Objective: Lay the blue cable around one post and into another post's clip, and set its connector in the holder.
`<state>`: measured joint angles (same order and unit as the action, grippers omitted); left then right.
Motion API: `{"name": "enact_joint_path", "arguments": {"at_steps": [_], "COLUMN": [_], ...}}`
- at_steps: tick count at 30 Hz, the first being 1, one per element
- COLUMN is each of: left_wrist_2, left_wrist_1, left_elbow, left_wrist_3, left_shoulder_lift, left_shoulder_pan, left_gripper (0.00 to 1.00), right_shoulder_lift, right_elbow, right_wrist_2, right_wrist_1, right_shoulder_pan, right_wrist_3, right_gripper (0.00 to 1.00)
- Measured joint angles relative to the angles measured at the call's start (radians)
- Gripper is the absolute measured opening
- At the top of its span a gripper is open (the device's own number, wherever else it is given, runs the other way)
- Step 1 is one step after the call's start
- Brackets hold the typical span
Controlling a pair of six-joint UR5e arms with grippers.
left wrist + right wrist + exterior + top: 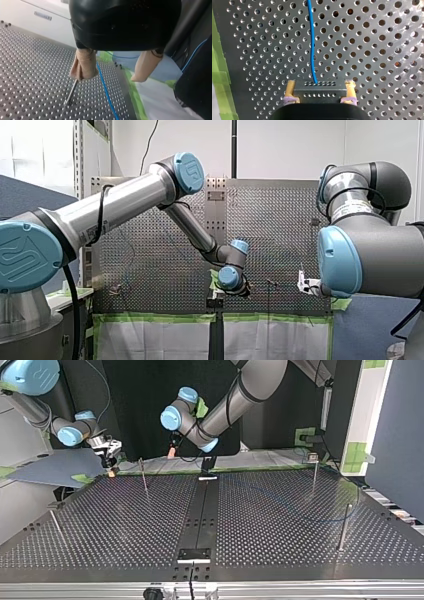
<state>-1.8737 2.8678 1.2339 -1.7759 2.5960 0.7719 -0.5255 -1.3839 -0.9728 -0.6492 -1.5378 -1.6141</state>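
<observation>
My right gripper point(320, 85) is shut on a black connector point(319, 90), its yellow pads point(291, 86) pressing both ends. The blue cable point(312, 50) runs out of the connector, ahead over the perforated plate. In the top view that gripper point(110, 460) hangs at the table's far left edge. My left gripper point(110, 78) is open, its beige pads point(83, 66) spread above the blue cable point(106, 92), and a thin metal post point(71, 92) stands beside one pad. It hovers near the far middle in the top view point(172, 452). The cable point(290, 508) curves faintly across the top view's right half.
Thin posts stand on the plate point(125, 530): one far left point(144, 475), one near left point(56, 522), two on the right point(315, 472) point(345, 525). A black block point(195, 555) sits on the centre strip near the front edge. Green tape point(133, 95) lines the table's edge.
</observation>
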Motion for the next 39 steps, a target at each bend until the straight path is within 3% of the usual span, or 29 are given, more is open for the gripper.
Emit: {"name": "enact_joint_path", "arguments": {"at_steps": [14,27,39], "left_wrist_2": [-0.078,-0.003,-0.017], "left_wrist_1": [0.001,-0.049,-0.096], "left_elbow": [0.000,0.001,0.000], "left_wrist_3": [-0.009,-0.013,-0.013], "left_shoulder_lift": [0.000,0.000,0.000], "left_shoulder_pan": [-0.009,-0.011,-0.013], "left_gripper": [1.00,1.00,1.00], "right_shoulder_lift": [0.001,0.003,0.003], "right_elbow": [0.000,0.000,0.000], "right_wrist_2": [0.000,0.000,0.000], "right_wrist_1": [-0.002,-0.005,-0.007], "right_shoulder_pan": [0.000,0.000,0.000], "right_wrist_3": [0.000,0.000,0.000], "right_gripper": [0.00,0.00,0.00]}}
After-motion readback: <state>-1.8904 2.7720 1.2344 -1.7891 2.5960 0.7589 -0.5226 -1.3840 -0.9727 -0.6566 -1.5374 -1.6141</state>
